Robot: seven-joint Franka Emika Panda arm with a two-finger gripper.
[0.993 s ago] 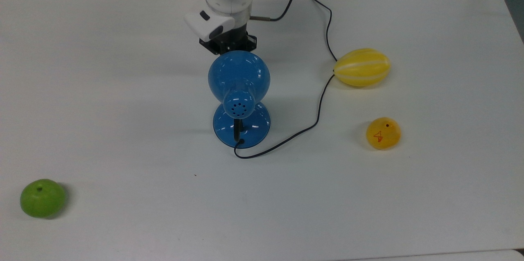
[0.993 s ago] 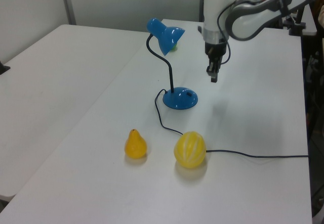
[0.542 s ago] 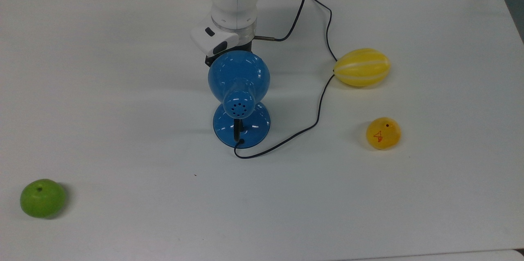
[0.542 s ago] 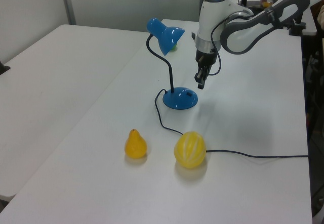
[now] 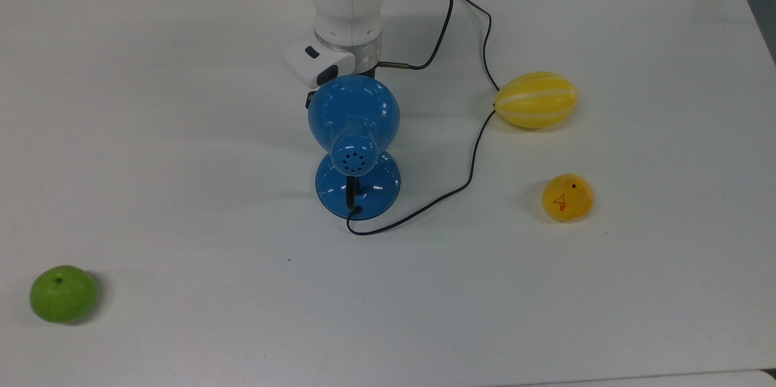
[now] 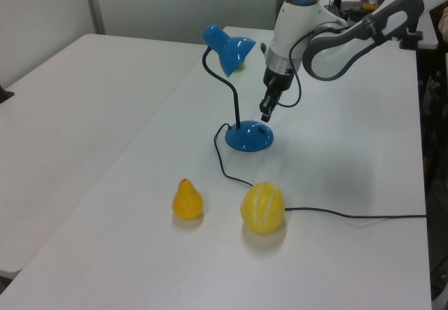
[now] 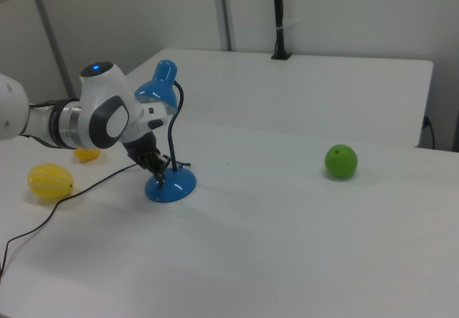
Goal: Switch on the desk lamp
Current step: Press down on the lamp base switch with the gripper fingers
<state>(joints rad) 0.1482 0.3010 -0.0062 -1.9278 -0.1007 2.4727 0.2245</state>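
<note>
Hovering just above the lamp's base, the gripper (image 6: 266, 115) points down at the round blue foot, its jaws drawn together into one narrow tip with nothing held between them — a sensible shape, I judge, for poking a small switch rather than grasping. The lamp (image 5: 354, 132) stands upright near the middle of the white counter (image 5: 151, 132); in the top view its dome shade leans out over the base and covers the gripper, so the arm's white wrist is what meets the eye there. In the left view the black neck curves up from the base (image 6: 250, 136) and the shade points toward the arm, unlit as far as I can tell. The tip sits at the left view's right of the neck, close over the base but, it seems, not yet touching; in the right view it (image 7: 161, 170) hangs at the right view's left of the neck, just over the rim. The approach from the side away from the cord looks deliberate, since the thin black cord (image 5: 461, 181) leaves the base and runs past a yellow melon (image 5: 536, 99), touching or nearly touching it. A small yellow pear (image 5: 567, 197) lies near the melon, and a green apple (image 5: 63, 293) rests well apart — neither is in the way. The next move, I judge, is a short press downward.
</note>
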